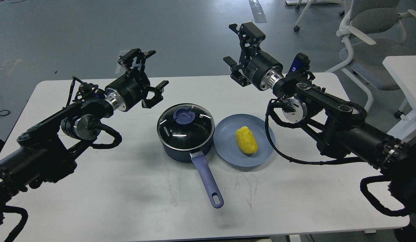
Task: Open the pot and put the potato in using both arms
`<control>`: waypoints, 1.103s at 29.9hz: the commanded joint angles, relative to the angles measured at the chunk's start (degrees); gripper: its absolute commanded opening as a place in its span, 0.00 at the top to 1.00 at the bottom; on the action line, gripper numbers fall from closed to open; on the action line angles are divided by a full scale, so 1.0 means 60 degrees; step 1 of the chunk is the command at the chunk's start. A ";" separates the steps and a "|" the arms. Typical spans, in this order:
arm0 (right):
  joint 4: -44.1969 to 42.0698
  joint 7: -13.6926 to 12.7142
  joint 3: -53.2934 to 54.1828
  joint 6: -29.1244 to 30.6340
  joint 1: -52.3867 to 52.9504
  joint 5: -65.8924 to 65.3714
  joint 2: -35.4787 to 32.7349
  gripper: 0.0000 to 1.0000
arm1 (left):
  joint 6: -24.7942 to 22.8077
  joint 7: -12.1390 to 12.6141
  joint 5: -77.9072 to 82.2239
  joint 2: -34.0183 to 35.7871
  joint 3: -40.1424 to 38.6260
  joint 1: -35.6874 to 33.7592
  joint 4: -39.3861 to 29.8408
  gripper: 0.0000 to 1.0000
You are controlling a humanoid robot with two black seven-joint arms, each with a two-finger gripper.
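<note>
Nothing was done yet: both the left end effector (143, 74) and the right end effector (235, 45) hovered wide open and empty, with the still-lidded pot (185, 133) and the potato (246, 139) on its plate (228, 129) below and between them.

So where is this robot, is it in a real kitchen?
Probably not a kitchen. It looks like an office or lab: a plain white table on a bare grey floor, with wheeled office chairs behind. The pot and potato look set out for practice.
</note>
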 commanded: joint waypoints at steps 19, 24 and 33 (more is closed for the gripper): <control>0.0472 -0.0550 0.0541 0.0446 0.0111 0.0947 -0.0611 0.00 | -0.0248 -0.0076 -0.0031 0.0161 -0.0659 0.0005 0.0009 0.02; 0.0471 -0.0521 0.0438 0.0461 0.0038 0.0979 -0.0743 0.00 | -0.0396 -0.0076 -0.0045 0.0103 -0.0792 0.0005 0.0009 0.02; 0.0442 -0.0462 0.0365 0.0431 0.0009 0.0936 -0.0743 0.00 | -0.0425 -0.0046 -0.0045 0.0029 -0.0835 0.0078 0.0010 0.02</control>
